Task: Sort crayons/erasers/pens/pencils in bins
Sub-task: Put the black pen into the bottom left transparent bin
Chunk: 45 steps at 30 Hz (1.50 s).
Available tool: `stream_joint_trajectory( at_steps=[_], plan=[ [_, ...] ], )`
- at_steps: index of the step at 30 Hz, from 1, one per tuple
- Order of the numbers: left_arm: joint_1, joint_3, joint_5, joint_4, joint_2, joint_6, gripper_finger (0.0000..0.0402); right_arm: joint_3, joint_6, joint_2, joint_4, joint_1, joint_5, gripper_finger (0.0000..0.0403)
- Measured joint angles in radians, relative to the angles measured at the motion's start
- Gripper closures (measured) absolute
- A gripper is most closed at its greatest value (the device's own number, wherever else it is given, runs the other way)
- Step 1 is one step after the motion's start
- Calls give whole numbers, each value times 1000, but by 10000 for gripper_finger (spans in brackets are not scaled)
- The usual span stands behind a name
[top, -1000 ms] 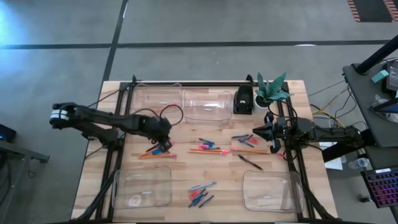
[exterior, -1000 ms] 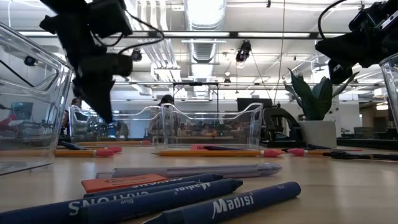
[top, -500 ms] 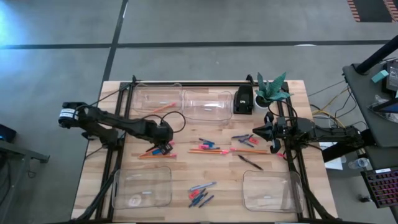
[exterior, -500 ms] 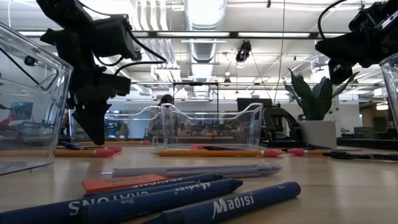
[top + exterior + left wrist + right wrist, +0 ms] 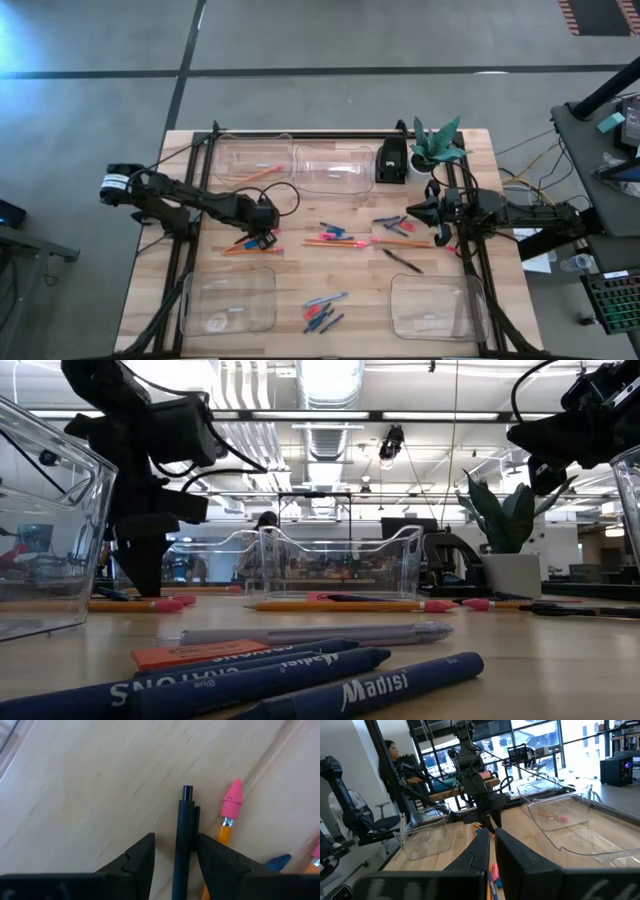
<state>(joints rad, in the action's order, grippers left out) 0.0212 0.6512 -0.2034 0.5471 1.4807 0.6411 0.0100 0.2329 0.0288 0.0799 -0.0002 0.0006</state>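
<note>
With the left gripper (image 5: pixel 172 852) low over the table's left side, its two fingers narrowly straddling a black pen (image 5: pixel 183 845) that lies flat, close squarely before you lift. Beside it lies a pencil (image 5: pixel 226 822); keep clear of that. Farther off, the right gripper (image 5: pixel 415 213) waits at the right edge, nearly closed and empty.

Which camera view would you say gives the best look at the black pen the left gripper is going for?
The left wrist view: the black pen shows clearly, lying between the left gripper and its open fingers, beside a pencil. The high view shows the gripper covering it. The low view shows the gripper down at the table, the pen indistinct. The right wrist view doesn't resolve it.
</note>
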Motion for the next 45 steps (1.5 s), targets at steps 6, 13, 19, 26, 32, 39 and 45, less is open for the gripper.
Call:
stream_joint_trajectory(
  at_steps=[6,13,19,26,32,39,45],
  plan=[
    [0,-1,-6,-14,1,-1,303,0,0,0,0,0,0,380],
    [-3,8,-59,-28,0,-2,378,0,0,0,0,0,0,380],
    [-9,21,-189,-45,-1,-3,379,0,0,0,0,0,0,380],
    [-9,59,-199,-118,-21,-78,372,0,0,0,0,0,0,380],
    [-9,110,-195,-204,-58,-184,370,0,0,0,0,0,0,380],
    [8,154,-136,-378,-118,-341,369,0,0,0,0,0,0,380],
    [77,160,-82,-561,-167,-444,369,0,0,0,0,0,0,380]
  ],
)
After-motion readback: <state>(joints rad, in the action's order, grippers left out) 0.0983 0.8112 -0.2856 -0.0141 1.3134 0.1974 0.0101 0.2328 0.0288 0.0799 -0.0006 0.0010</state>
